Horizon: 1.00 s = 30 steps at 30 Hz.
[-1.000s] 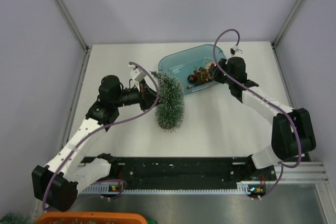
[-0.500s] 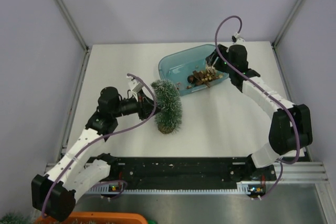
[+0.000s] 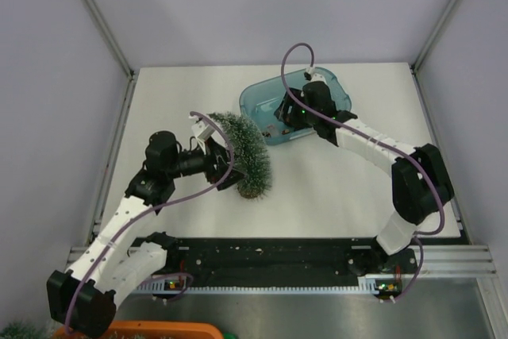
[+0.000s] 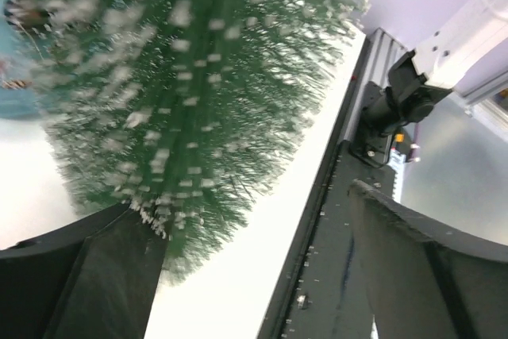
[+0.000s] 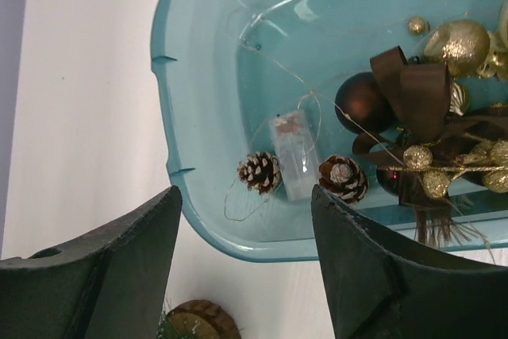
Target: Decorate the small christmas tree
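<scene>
Overhead and wrist views, read from left to right. At left, we see the left gripper (image 3: 221, 167) reaching in sideways against the small christmas tree (image 3: 246, 158). In its wrist view the two dark fingers (image 4: 99, 271) stand spread wide apart. The frosted bristles brush the lower-left finger and lie well apart from the other, so nothing is clamped.

The tree rests on the white table (image 3: 341, 188) between the left gripper and the blue tray (image 3: 337, 93). Its round brown base (image 3: 252, 193) is toward the near edge, and its tip appears tilted toward the left arm.

To the right, the right gripper (image 5: 244, 196) hangs over the tray's near rim with its fingers parted and nothing between them. Below it in the tray we note two pine cones (image 5: 259, 172), a small clear box (image 5: 292, 155) on thin wire, a brown ball (image 5: 363, 102), a brown ribbon bow (image 5: 417, 89) and a gold glitter ball (image 5: 459, 44).
</scene>
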### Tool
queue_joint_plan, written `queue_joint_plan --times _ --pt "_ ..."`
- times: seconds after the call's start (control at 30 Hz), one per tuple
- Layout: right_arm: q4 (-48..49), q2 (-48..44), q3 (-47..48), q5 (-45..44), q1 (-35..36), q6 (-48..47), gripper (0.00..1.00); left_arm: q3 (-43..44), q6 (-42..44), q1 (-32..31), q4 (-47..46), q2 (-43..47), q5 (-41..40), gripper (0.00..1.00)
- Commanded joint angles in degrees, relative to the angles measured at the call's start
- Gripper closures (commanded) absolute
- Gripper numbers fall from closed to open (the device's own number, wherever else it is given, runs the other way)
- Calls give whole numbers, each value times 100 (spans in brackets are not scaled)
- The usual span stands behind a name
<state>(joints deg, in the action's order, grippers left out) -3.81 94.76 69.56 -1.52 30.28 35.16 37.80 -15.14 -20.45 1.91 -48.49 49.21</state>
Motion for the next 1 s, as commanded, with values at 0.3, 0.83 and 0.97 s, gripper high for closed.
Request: queue_joint_plan --times 0.3,0.83,0.97 --pt "293 973 673 99 197 615 38 508 783 14 1521 805 212 1" --pt "485 1642 1147 117 329 870 80 1291 1426 14 3025 1237 -307 1" --pt "391 1493 1279 125 312 774 100 1466 1461 15 3139 1263 -394 1"
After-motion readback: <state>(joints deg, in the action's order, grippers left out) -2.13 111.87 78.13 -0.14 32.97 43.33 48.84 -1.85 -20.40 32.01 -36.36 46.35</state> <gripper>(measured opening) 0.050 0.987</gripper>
